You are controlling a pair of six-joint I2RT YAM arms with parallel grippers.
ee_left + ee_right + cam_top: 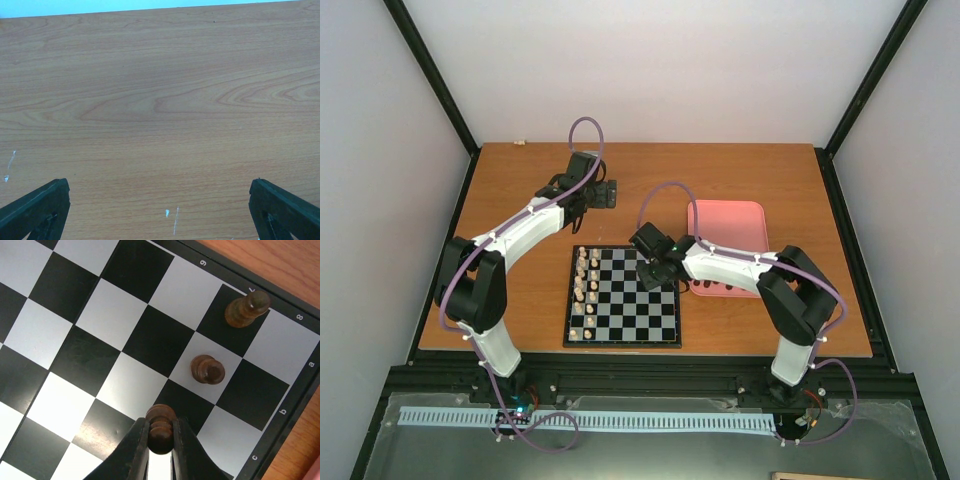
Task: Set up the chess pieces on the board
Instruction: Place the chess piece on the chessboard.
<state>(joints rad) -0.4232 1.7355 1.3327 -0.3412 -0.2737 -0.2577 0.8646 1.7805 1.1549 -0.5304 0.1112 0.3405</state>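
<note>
The black-framed checkered board [624,297] lies at the table's front middle. My right gripper [160,432] is shut on a dark brown pawn [161,427] just above a dark square near the board's right edge; it shows over the board's far right part in the top view [654,272]. Two more dark pieces stand on the board: one [207,369] on a light square, one [246,308] on a dark edge square next to the corner. My left gripper [606,194] is open and empty over bare table behind the board; its fingertips [35,210] frame only wood.
Cream pieces [586,285] stand in two columns on the board's left side. A pink tray [727,240] lies right of the board, partly under the right arm. A small object [519,143] lies at the table's far left edge.
</note>
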